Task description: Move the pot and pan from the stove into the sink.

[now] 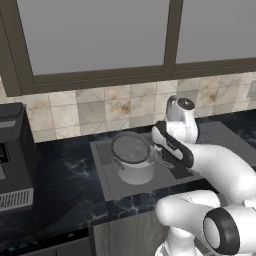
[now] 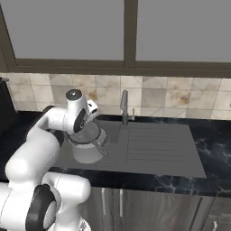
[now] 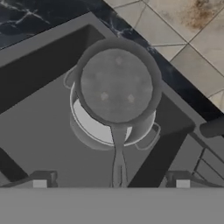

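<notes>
Hand view looks down into the sink (image 3: 39, 131). The pot (image 3: 94, 124) sits in the middle of the frame, and the pan (image 3: 116, 85) rests on top of it like a lid. The pan's long handle (image 3: 118, 157) points down to the bottom of the frame, between the two finger tips (image 3: 39, 181). The fingers are wide apart and hold nothing. The handle is close to them, but they do not seem to touch it.

From the left base view, the pot (image 1: 132, 167) with the pan (image 1: 131, 149) on top stands in the sink (image 1: 107, 177), in the middle of the frame. The gripper (image 1: 165, 152) is just to their right. From the right base view, the pot (image 2: 86, 151) is at the left of the frame, in the sink (image 2: 115, 155), half behind the arm. The faucet (image 2: 124, 107) stands behind it. A dark box (image 1: 15, 150) sits at the left edge of the left base view.

Both things look like they are in the sink now, so I think the job is nearly done. The step in hand is to let go and pull away. To do it well, the hand should lift straight up and back, with the fingers kept wide. It must not bump the handle, or the pan could slide off the pot. It should also keep away from the faucet.
</notes>
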